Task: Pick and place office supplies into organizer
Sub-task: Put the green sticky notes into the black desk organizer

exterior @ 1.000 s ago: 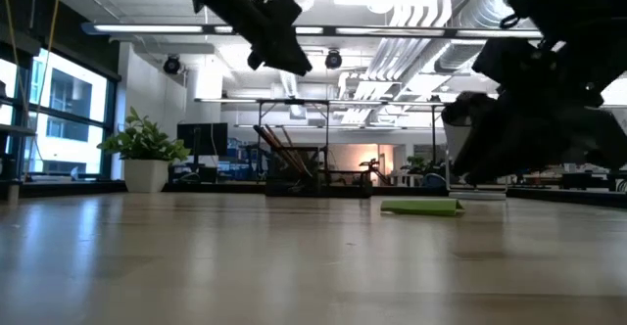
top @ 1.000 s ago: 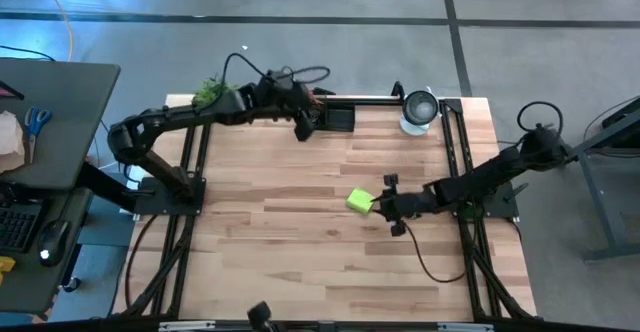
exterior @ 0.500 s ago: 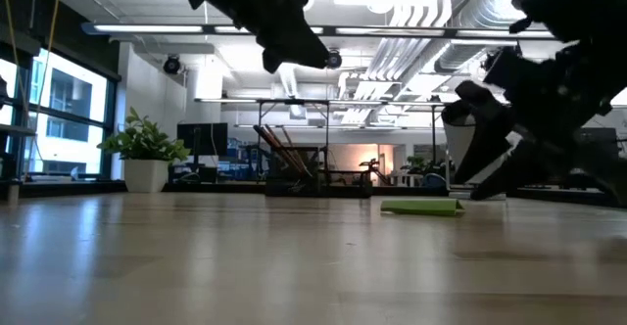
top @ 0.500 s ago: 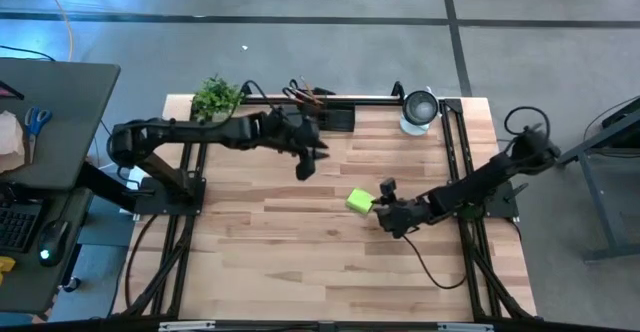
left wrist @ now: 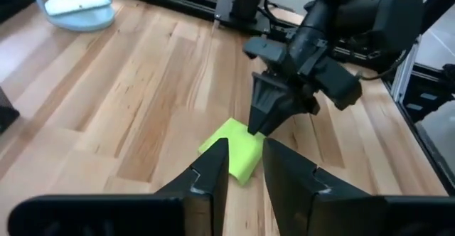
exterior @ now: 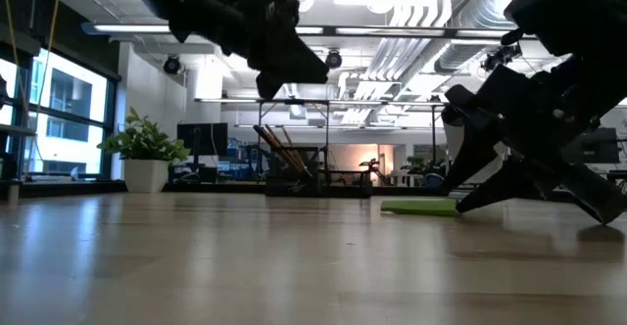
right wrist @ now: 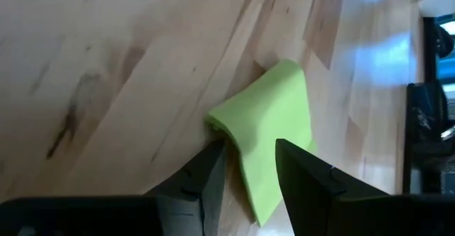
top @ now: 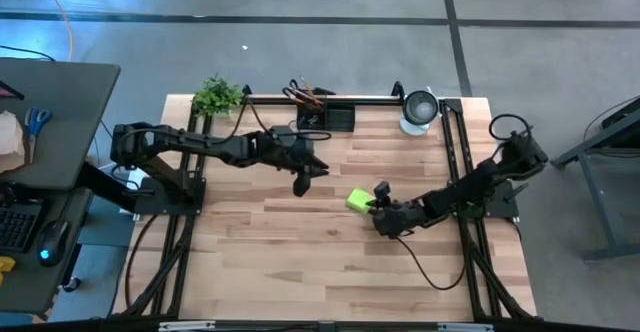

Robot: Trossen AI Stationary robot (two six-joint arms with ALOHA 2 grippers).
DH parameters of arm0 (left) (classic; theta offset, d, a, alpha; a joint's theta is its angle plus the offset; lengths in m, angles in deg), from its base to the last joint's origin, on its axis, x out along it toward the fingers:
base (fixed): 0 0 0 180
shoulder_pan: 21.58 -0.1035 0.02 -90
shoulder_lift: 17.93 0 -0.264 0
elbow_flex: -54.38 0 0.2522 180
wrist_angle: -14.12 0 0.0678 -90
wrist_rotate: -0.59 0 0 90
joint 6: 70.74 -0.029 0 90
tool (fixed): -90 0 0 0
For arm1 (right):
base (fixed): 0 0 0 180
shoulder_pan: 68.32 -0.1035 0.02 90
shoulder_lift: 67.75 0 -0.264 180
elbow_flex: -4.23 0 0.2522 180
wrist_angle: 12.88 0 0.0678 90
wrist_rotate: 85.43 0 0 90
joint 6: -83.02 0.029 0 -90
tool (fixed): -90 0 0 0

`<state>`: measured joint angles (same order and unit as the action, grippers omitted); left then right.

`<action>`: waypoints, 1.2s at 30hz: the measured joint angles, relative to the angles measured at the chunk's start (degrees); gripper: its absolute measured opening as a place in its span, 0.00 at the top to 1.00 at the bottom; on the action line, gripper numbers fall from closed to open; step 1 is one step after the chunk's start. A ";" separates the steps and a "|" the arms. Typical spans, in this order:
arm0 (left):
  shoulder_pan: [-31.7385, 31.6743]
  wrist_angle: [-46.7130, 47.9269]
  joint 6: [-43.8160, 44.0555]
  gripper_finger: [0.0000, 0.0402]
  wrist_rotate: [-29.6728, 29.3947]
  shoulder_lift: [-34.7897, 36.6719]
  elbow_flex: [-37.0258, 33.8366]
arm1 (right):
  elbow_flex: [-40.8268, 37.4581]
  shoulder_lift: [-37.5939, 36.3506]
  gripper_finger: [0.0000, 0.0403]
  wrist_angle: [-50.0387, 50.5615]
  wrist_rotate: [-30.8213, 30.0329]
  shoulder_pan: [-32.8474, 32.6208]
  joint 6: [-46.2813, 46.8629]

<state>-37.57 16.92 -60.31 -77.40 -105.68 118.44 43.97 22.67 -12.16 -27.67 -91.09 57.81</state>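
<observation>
From directly overhead we see a pale wooden table (top: 300, 262) with two dark arms reaching in from either side. The right gripper (top: 378, 205) sits low near the middle of the table, its tips right at the edge of the lime-green sticky-note pad (top: 358, 201), which lies flat on the wood just ahead of it. The left gripper (top: 303, 176) hangs over the table a little beyond the pad, on the far side from the right gripper, and carries nothing. Past the left gripper, against the table's back edge, stands the small black organizer (top: 328, 118) with pencils and scissors (top: 303, 96) poking out of it; a small green plant (top: 217, 96) and a round grey-headed device on a white base (top: 419, 110) stand to either side of it along the same edge. From table height we see the pad (exterior: 423, 208) as a thin green strip lying flat, with the right gripper (exterior: 468, 197) down beside it, one tip touching the wood, while the left gripper (exterior: 294, 66) hovers well above the surface, the organizer (exterior: 292, 181) far behind. Through the left wrist camera we look past the left gripper's own fingers (left wrist: 206, 175), set a narrow gap apart and empty, to the pad (left wrist: 235, 151) beyond, where the right gripper (left wrist: 264, 115) points down at its far corner. Through the right wrist camera we see that gripper's fingers (right wrist: 206, 172) partly open, straddling a raised corner of the pad (right wrist: 274, 133) without pinching it.
</observation>
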 joint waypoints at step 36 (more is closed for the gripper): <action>-0.93 -19.07 -5.30 0.93 4.97 6.75 -8.81 | 26.85 0.34 1.00 21.41 -6.79 23.64 0.52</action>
<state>-38.49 -2.16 -65.60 -72.44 -98.93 109.63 70.82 23.01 9.25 -34.46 -67.44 58.32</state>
